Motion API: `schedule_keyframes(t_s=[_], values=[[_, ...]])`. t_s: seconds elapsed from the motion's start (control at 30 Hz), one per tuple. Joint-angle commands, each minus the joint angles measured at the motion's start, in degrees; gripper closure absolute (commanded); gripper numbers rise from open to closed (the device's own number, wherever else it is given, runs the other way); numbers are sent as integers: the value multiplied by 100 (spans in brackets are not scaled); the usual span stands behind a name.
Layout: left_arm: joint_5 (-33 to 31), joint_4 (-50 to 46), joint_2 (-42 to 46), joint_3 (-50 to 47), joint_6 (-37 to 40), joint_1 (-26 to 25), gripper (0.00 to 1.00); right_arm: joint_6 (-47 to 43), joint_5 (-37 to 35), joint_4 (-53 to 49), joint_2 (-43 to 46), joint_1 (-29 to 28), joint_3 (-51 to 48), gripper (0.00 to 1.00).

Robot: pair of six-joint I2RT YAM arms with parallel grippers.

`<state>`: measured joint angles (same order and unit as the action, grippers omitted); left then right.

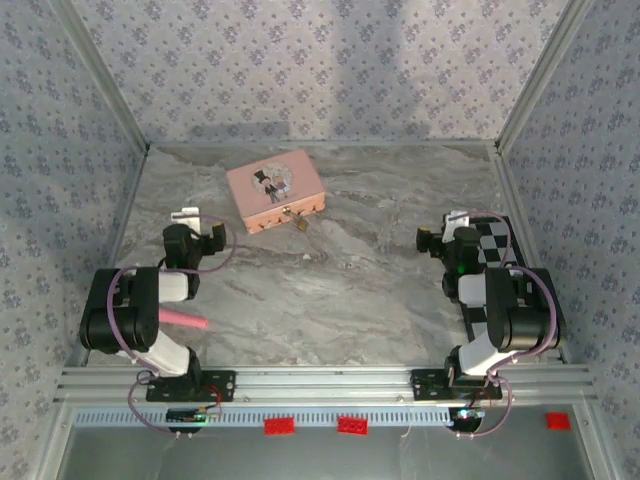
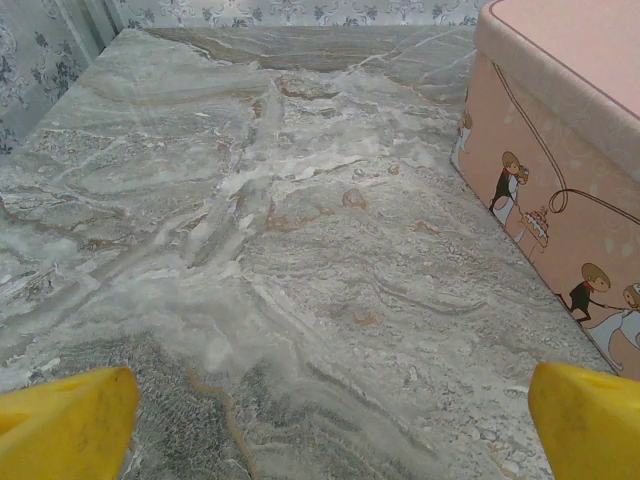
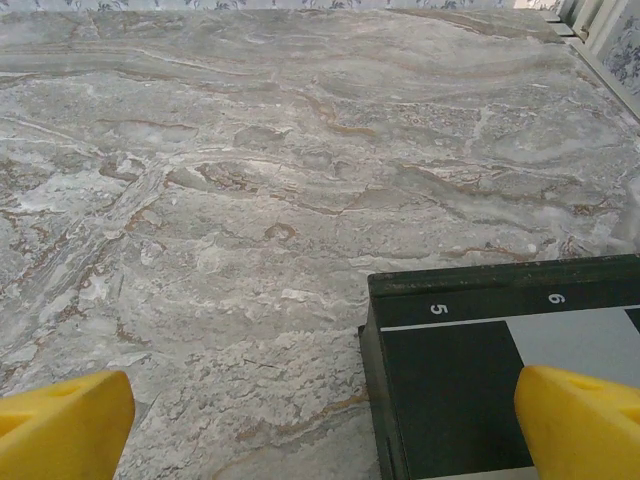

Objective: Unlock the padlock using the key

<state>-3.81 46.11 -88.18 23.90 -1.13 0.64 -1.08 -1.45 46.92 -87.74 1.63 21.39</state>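
A tiny brass-gold padlock (image 1: 298, 222) hangs at the front face of a pink picture-lidded box (image 1: 275, 195) at the back middle of the marble table. I cannot make out the key in any view. My left gripper (image 1: 207, 237) sits low, left of the box and apart from it, jaws wide open with nothing between them. In the left wrist view its yellow fingertips (image 2: 65, 420) frame bare marble, and the box side (image 2: 545, 190) is at the right. My right gripper (image 1: 430, 239) is open and empty on the right side, far from the padlock.
A black checkerboard plate (image 1: 495, 255) lies along the right edge; its corner (image 3: 470, 390) is just under the right fingertips (image 3: 580, 420). A pink rod (image 1: 185, 320) lies by the left arm's base. Patterned walls enclose the table on three sides.
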Motion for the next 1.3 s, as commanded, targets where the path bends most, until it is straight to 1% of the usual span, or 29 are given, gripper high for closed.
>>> schedule_keyframes(t_s=[0.0,0.67,0.9,1.0,1.07,1.17,1.27], values=[[118,21,20,-7,-35,21,0,-84,56,-51,38,22,126,1],[113,21,20,-9,-37,16,0,-58,123,-51,38,48,116,1],[107,-8,48,6,-20,9,0,-115,35,-12,55,-4,99,1],[-8,-309,317,49,103,-106,0,-198,46,2,90,-70,67,1],[-357,-400,610,-43,266,-349,0,-261,98,11,157,-100,40,1],[-636,-527,1188,-294,381,-676,0,-414,131,78,344,-189,-95,1],[-740,-1456,2134,-298,156,-895,0,-428,128,184,513,-223,-222,1]])
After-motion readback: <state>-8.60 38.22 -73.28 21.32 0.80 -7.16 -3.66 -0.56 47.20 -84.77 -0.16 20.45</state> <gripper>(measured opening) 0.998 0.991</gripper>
